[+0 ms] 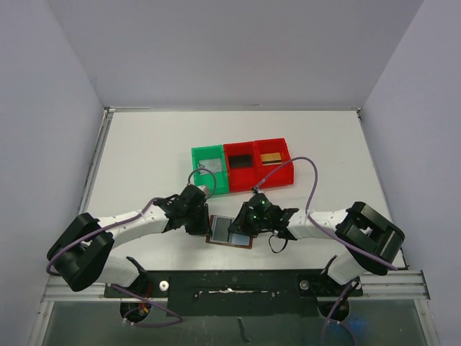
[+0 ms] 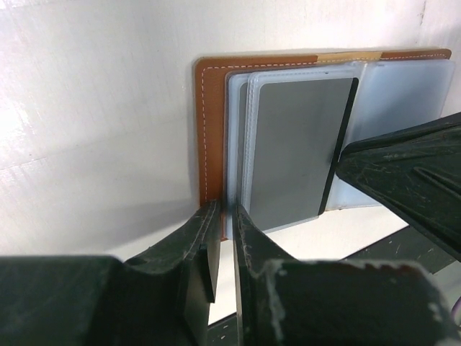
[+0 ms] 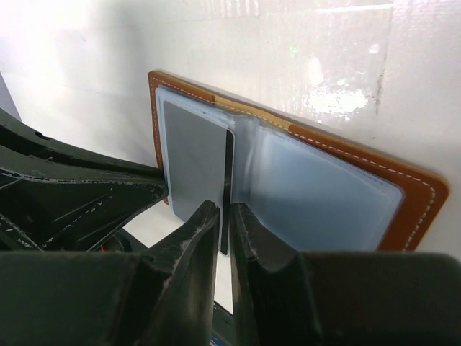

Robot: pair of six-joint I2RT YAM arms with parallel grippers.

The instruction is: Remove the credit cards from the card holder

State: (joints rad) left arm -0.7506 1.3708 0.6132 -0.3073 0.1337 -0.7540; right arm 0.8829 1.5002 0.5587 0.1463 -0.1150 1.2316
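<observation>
Left jaws pinch card holder [image 2: 209, 130] edge — right jaws, card [image 3: 194, 162] edge

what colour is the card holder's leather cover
card holder: tan brown, pale stitching; best in the right wrist view.

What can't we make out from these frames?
- Top external: cards left in the card holder; too small.
- Left wrist: any cards behind the grey card; stacked frosted sleeves hide them.
- Right wrist: whether the right fingers pinch card or sleeve; fingers cover the contact.
</observation>
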